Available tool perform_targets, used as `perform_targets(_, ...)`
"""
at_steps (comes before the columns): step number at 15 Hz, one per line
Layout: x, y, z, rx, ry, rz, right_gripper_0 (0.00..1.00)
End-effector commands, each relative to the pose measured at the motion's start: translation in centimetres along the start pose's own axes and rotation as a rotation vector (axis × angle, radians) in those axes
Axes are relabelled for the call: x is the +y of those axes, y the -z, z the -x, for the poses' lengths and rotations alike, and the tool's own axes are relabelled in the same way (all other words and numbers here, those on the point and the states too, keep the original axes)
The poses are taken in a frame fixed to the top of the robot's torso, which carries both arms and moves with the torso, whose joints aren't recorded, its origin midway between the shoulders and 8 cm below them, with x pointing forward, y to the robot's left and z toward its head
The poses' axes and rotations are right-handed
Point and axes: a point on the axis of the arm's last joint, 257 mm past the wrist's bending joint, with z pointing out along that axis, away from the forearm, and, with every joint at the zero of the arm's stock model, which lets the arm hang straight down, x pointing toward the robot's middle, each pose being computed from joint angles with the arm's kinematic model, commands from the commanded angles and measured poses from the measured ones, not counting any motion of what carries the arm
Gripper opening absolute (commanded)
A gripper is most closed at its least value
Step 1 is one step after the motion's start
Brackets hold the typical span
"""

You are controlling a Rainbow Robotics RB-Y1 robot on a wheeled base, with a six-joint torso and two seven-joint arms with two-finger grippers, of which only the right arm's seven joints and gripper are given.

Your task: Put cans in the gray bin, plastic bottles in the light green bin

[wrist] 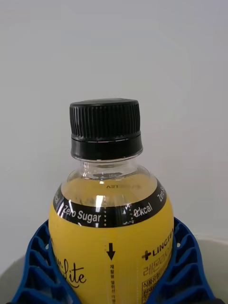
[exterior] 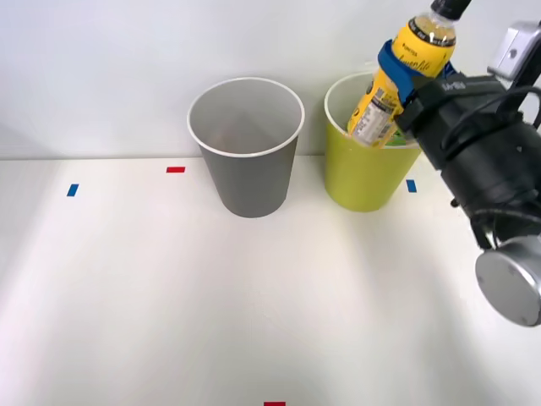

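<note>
White table (exterior: 169,296); pincer (exterior: 404,78) around tilted bottle (exterior: 397,80).

arm (exterior: 486,169): black, bulky | cables: black | joint cap: silver disc | tool (exterior: 412,72): blue, ribbed

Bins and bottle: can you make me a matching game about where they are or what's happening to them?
Things:
1. gray bin
2. light green bin
3. yellow-label bottle
4. red tape mark

Descriptions:
A. held tilted by the right end effector
B. bottle's bottom is above it
C. flat on the table
D. nothing inside

Pairs: 1-D, 2-B, 3-A, 4-C
</note>
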Motion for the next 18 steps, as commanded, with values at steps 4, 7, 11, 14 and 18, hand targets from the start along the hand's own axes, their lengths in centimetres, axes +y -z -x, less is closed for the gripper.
perform_targets(4,-4.7,-4.5,-0.2,0.026,-0.013,-0.071,0.0)
perform_targets(7,-7.0,-6.6,-1.1,0.047,0.014,-0.115,0.0)
perform_targets(11,-7.8,-6.7,-2.1,0.073,0.054,-0.129,0.0)
perform_targets(14,-7.4,-7.2,-2.0,0.073,0.063,-0.12,0.0)
perform_targets(18,-8.5,-8.7,-2.9,0.096,0.051,-0.137,0.0)
